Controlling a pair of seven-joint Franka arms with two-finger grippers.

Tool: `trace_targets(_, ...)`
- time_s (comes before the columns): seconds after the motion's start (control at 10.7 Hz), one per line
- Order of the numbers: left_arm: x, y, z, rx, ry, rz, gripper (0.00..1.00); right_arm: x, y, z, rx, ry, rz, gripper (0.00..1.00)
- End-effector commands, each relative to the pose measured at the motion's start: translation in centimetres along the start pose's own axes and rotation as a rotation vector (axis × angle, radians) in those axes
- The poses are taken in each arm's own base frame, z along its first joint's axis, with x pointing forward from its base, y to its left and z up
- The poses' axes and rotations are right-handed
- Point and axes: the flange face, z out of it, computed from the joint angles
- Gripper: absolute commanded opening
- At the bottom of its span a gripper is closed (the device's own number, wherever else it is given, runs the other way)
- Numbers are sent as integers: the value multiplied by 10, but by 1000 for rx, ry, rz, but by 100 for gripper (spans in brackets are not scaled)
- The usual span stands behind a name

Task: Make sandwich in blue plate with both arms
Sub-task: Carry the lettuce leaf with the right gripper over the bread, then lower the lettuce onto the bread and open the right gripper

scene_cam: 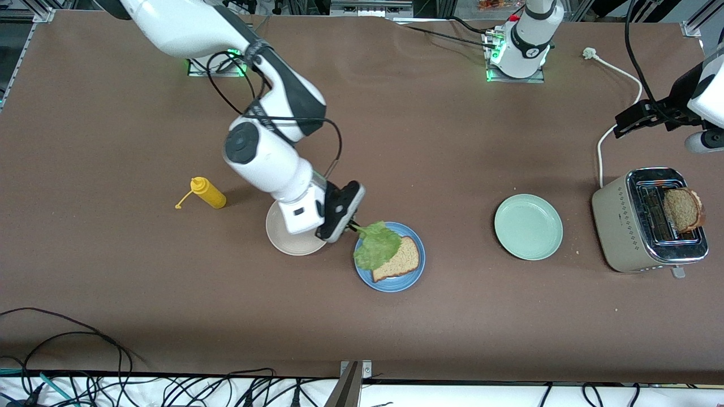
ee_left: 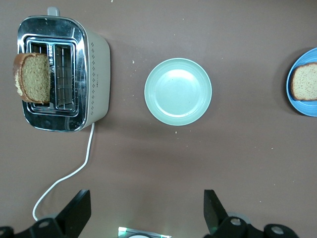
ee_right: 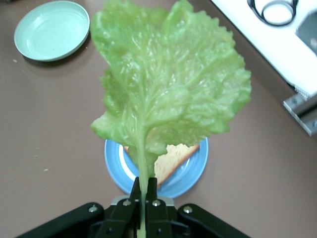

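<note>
Over the blue plate (scene_cam: 408, 279), lettuce leaf (scene_cam: 376, 245) in right gripper (scene_cam: 352, 226).

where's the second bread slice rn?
The second bread slice stands in a slot of the toaster at the left arm's end of the table, beside the mint-green plate.

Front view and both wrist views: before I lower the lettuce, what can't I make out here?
- Right tool: front view, wrist housing hides all but its tips; right wrist view shows it shut on the lettuce leaf.
- Bread slice on the blue plate: the leaf covers part of it in two views.
- Cream plate: the right arm covers much of it.
- Left tool: front view cuts off the arm behind it.
</note>
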Motion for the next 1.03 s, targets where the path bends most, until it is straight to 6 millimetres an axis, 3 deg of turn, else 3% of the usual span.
trace_targets(0.0,0,-1,-6,0,-2,7,100,17,-38,46,-87,68,-148,0)
trace_targets(0.28,0,-1,-6,0,-2,9,100,-3,-51,107,-102,108,-171,0)
trace_targets(0.75,0,0,-7,0,0,10,100,-43,-33,160,-168,134,-210,0)
trace_targets(0.93,0,0,-7,0,0,10,100,-45,-36,164,-165,135,-208,0)
